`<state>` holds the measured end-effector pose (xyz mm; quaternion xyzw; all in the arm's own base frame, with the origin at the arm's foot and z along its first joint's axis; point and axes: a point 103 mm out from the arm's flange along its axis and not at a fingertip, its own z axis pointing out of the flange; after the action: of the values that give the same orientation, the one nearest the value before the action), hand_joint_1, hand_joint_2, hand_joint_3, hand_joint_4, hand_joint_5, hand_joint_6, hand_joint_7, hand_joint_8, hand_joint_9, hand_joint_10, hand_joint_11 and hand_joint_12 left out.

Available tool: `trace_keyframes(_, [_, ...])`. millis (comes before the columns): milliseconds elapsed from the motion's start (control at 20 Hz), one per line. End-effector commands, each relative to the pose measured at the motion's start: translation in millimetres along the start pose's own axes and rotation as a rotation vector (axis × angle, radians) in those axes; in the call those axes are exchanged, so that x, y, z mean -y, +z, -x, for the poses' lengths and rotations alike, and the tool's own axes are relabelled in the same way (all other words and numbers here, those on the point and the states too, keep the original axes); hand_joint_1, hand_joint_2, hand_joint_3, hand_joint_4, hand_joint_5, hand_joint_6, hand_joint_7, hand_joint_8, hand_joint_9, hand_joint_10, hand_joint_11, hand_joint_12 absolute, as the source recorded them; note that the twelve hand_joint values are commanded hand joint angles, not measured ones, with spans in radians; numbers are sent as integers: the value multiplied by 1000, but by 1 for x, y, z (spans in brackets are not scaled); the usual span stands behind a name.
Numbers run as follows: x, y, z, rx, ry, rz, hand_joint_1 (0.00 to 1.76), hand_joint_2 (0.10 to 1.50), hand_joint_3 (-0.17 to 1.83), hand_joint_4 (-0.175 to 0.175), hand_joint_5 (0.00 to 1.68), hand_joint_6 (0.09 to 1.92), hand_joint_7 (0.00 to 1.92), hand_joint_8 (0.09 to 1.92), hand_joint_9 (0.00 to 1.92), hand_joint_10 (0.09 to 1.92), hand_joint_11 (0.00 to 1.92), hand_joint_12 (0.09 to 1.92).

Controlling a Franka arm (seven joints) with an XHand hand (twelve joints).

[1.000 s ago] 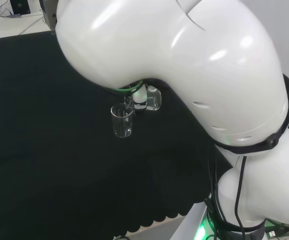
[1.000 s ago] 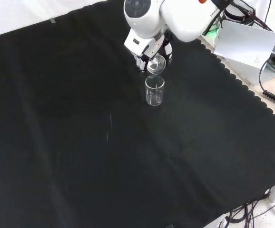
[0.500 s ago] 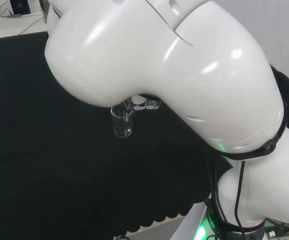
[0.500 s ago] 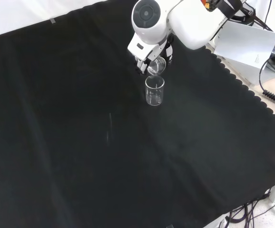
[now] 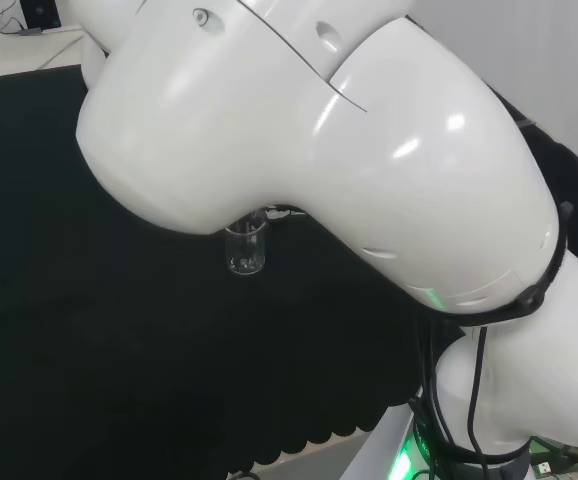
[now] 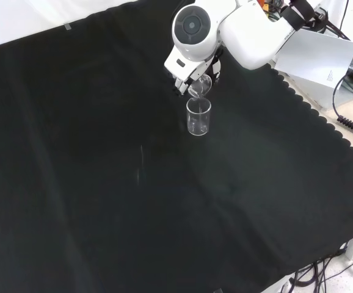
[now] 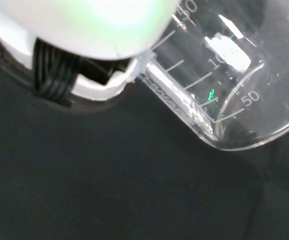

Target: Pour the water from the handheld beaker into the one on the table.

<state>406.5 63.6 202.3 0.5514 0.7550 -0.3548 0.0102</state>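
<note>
nearby, on the black-clothed tabletop [image 6: 103, 183], a clear beaker [image 6: 198, 116] stands upright. just behind and above it in the front view, the robot hand [image 6: 195, 72] has its fingers curled round a tilted handheld beaker [image 6: 200, 86], mouth over the standing one's rim.

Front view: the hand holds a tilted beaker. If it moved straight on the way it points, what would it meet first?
Probably the standing beaker, just below the held beaker in the hand; depth is unclear.
</note>
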Motion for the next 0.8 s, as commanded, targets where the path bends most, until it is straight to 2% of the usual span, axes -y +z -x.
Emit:
trace_keyframes(50, [-1,0,0,17,10,-12,1443,558,671,-175,1487,223,1440,335,1667,87,1482,574])
trace_keyframes(550, [-3,-3,0,32,19,-18,1443,559,670,-175,1487,221,1441,333,1666,87,1482,574])
trace_keyframes(800, [-5,-10,-7,71,26,-31,1443,560,668,-175,1487,220,1441,330,1665,87,1482,574])
